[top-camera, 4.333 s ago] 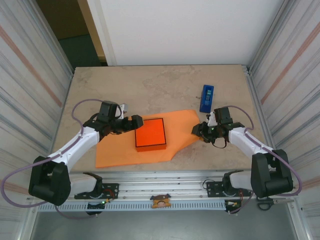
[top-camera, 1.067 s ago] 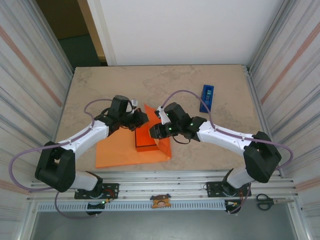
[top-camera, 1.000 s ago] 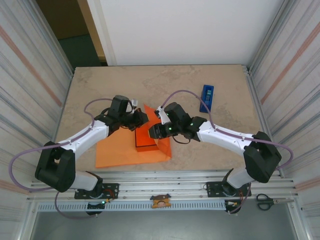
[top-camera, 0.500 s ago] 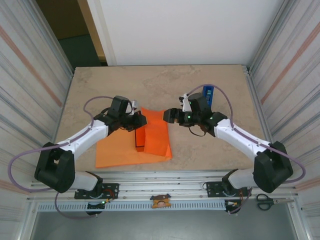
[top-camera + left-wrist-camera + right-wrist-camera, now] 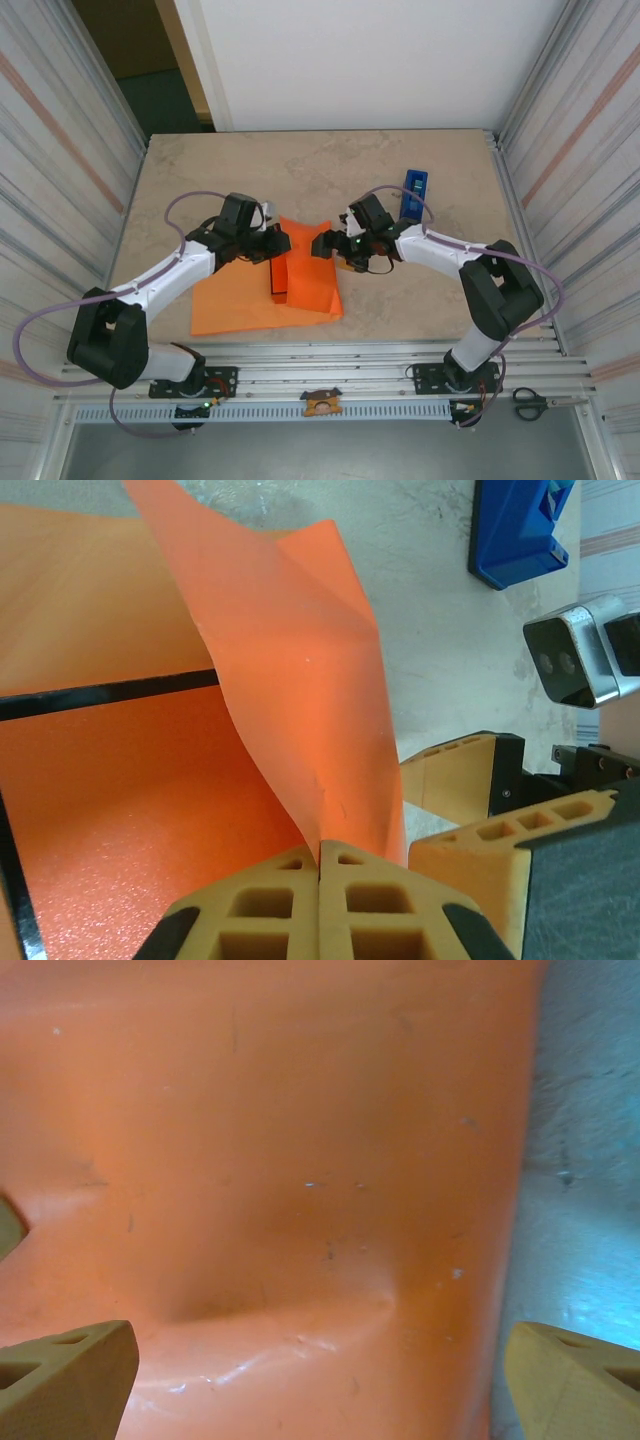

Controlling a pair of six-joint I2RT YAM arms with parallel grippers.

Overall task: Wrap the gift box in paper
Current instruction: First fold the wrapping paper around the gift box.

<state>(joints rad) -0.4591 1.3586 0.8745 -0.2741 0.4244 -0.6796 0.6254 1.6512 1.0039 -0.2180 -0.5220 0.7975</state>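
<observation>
Orange paper [image 5: 240, 305] is lying draped over the gift box [image 5: 281, 281] in the top view, with the left gripper [image 5: 278, 244] pinching its raised fold and the right gripper [image 5: 321, 243] hovering beside it. On the left wrist, closed fingers [image 5: 265, 920] are clamping the paper [image 5: 300, 680] above the gift box [image 5: 120, 810]. On the right wrist, wide-spread fingers [image 5: 70, 1365] are facing the paper [image 5: 300, 1160] and gripping nothing. The first fold seems to be underway; next it is needing to be pressed flat.

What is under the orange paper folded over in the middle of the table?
The gift box: a part with black edges shows beneath the paper, which the left claw pinches. The rest of it is covered.
</observation>
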